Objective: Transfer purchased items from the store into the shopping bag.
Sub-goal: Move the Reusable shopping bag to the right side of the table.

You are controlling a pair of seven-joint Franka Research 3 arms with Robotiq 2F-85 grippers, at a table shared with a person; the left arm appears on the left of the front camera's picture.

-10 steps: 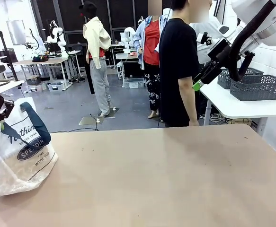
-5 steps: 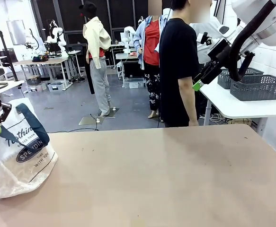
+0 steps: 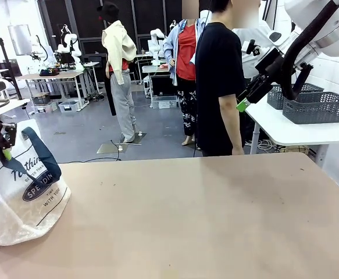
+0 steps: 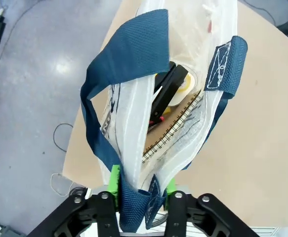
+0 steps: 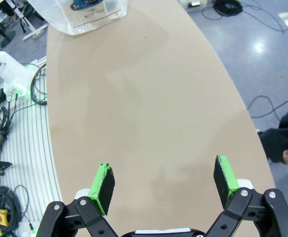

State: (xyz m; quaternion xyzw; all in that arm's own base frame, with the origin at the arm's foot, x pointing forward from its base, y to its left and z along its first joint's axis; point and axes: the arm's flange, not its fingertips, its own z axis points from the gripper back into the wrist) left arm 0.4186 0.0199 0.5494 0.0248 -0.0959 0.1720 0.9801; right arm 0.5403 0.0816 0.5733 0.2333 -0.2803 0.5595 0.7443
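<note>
The table (image 3: 204,215) is the largest thing before me, a wide brown top, bare over its middle and right part. At its near left corner stands the shopping bag (image 3: 18,197), whitish and half transparent, with navy straps and an oval logo.

What has just changed is at my left gripper (image 3: 0,152). A second ago it was pinched tight on the bag's rim and strap and held the bag mouth up. Now the jaws have begun to part, and the gripper sits about where it was. In my left wrist view the green pads (image 4: 115,178) stand apart, with the blue strap (image 4: 134,212) and a fold of the plastic lying loosely between them. I judge that I am letting the bag go, so this counts as open, not as a grip.

Inside the bag I see the purchased items (image 4: 171,101): a spiral notebook, a black thing with a red spot, and something round and yellowish. No basket stands on my table, so I judge that the transfer is finished or nearly so.

My right gripper (image 5: 163,183) hangs high over the right side with the jaws wide and nothing between them. Grey baskets (image 3: 316,106) rest on another white table far right, and a person in a black shirt (image 3: 218,81) stands beyond the far edge. Nothing blocks my way; only the strap could catch on a pad when I pull back.
</note>
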